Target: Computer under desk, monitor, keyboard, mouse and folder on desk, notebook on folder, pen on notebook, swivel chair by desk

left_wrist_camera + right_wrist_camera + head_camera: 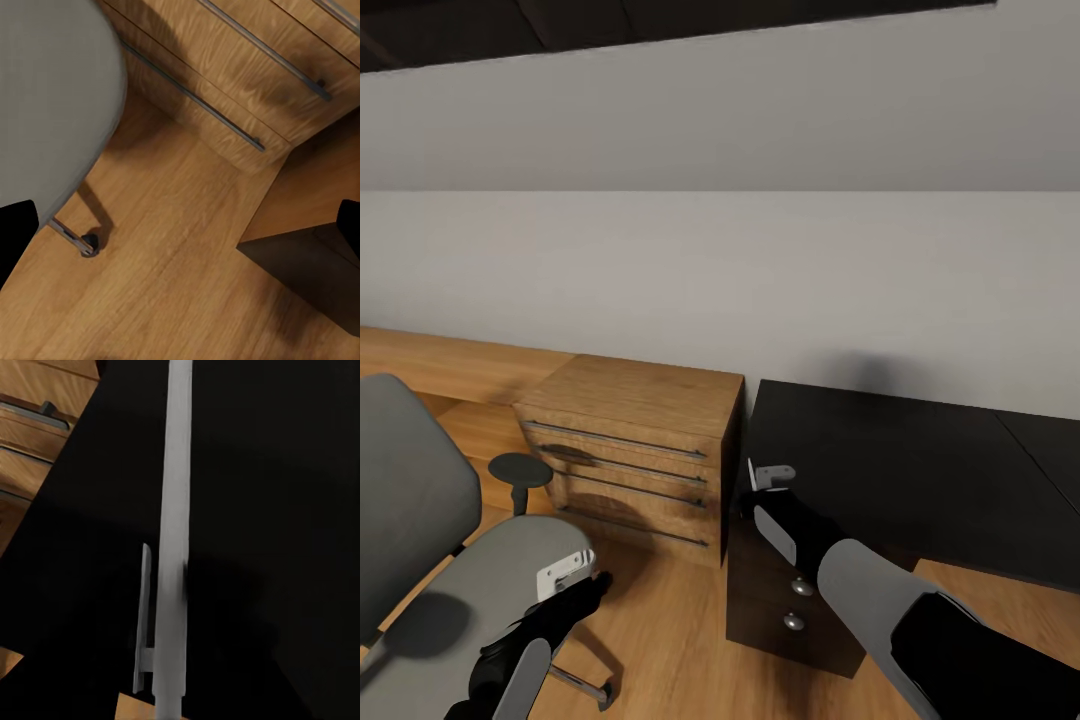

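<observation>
Nearest the head camera, at the lower right of the frame, the right arm's grey and black forearm rises toward the middle, ending in the right gripper (772, 477) over the near left corner of the desk (920, 470). Its pale fingers sit close together, and the right wrist view shows a thin pale grey slab (171, 532) standing on edge between them against the black desktop; what that slab is, and whether the fingers truly clamp it, I cannot tell. At the lower left, the left arm reaches up-frame, and the left gripper (572, 578) hangs over the front edge of the swivel chair (420, 540) seat. In the left wrist view its black fingertips (16, 225) sit at the two side edges, wide apart, nothing between them. A wooden drawer chest (635, 450) stands centre-left, just beside the desk's black drawer unit (790, 600).
</observation>
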You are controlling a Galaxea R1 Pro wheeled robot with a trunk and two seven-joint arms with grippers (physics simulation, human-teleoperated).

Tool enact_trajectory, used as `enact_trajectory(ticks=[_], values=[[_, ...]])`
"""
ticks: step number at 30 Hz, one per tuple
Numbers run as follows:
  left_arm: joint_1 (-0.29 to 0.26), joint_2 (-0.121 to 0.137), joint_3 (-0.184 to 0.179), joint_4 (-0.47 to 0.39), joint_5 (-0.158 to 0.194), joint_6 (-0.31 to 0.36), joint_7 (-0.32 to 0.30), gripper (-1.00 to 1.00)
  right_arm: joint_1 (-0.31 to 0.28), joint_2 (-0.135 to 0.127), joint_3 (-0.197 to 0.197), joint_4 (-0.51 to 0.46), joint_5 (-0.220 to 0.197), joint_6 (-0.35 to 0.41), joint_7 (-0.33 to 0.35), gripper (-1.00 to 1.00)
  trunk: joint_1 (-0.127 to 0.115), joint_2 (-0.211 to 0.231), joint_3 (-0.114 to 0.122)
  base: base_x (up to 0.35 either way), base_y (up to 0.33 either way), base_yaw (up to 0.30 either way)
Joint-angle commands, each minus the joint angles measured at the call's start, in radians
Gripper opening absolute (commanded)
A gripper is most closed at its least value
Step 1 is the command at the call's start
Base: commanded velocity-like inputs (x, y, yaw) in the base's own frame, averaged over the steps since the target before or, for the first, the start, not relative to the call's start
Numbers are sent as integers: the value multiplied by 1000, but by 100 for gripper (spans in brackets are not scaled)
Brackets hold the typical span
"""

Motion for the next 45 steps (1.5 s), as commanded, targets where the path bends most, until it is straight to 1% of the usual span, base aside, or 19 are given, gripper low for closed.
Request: enact_trajectory(ticks=[1,21,35,39,41,44,45], values=[[-1,1,-2,-1,10,1,10,100,-1,0,6,-1,-8,3,-7,-100,0,-1,-1,0,0,0],[-1,1,-3,-1,9,1,10,100,-1,0,5,-2,-10,3,-5,-100,0,-1,-1,0,0,0],[-1,1,-5,-1,5,1,9,100,-1,0,1,-6,-7,2,-7,-100,-54,97,43,0,0,0],[-1,1,-13,-1,4,1,9,100,-1,0,-2,-7,-7,2,-7,-100,-69,125,55,0,0,0],[-1,1,-15,-1,4,1,10,100,-1,0,-8,-9,-6,2,-8,-100,-77,139,62,0,0,0],[-1,1,-18,-1,3,1,10,100,-1,0,-60,-21,-6,2,-9,-100,-88,160,71,0,0,0],[-1,1,-20,-1,3,1,10,100,-1,0,-90,-30,-6,3,-10,-100,-92,167,74,0,0,0]])
